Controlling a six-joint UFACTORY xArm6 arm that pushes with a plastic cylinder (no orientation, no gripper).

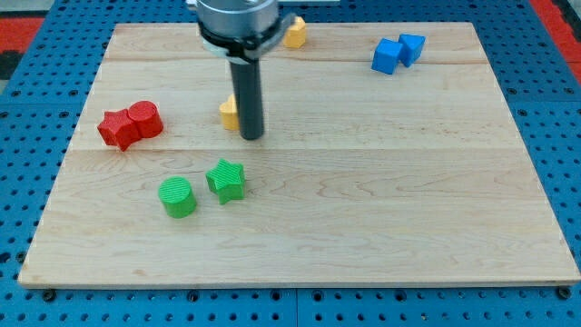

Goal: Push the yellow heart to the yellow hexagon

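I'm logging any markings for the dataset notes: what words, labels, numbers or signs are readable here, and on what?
None: no readable text on the wooden board, the blocks, or the dark rod ending in my tip, which stands just right of a yellow block.

place: looks like a robotics lab setup tbh | why: pale wooden bench (381, 200) sitting on a blue perforated base (27, 182) with a regular grid of holes | also: dark rod on a metal robot mount (236, 18) hanging over it | props: small bright plastic blocks scattered about, test-rig stuff, nothing homey
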